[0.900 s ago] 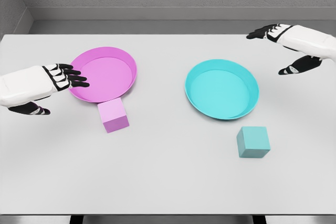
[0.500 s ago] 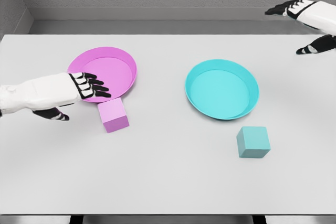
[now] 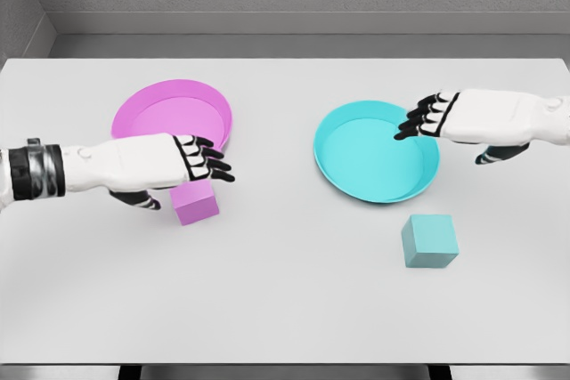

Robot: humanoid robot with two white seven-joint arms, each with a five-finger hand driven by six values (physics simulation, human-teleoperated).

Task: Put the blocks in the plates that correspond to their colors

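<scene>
A pink block [image 3: 196, 203] lies on the white table just in front of the pink plate [image 3: 169, 109]. My left hand [image 3: 183, 171] hovers over the block's back edge with fingers spread and thumb below, holding nothing. A teal block [image 3: 429, 240] rests in front of the teal plate [image 3: 374, 150], to its right. My right hand [image 3: 436, 122] reaches in over the teal plate's right rim, fingers extended and empty.
The white table [image 3: 285, 291] stretches wide in front of both blocks. A grey wall runs behind the table's far edge [image 3: 285, 58].
My left hand has moved right and forward from the pink plate's left rim to above the pink block. My right hand swung out to the far right corner, then came back in over the teal plate.
</scene>
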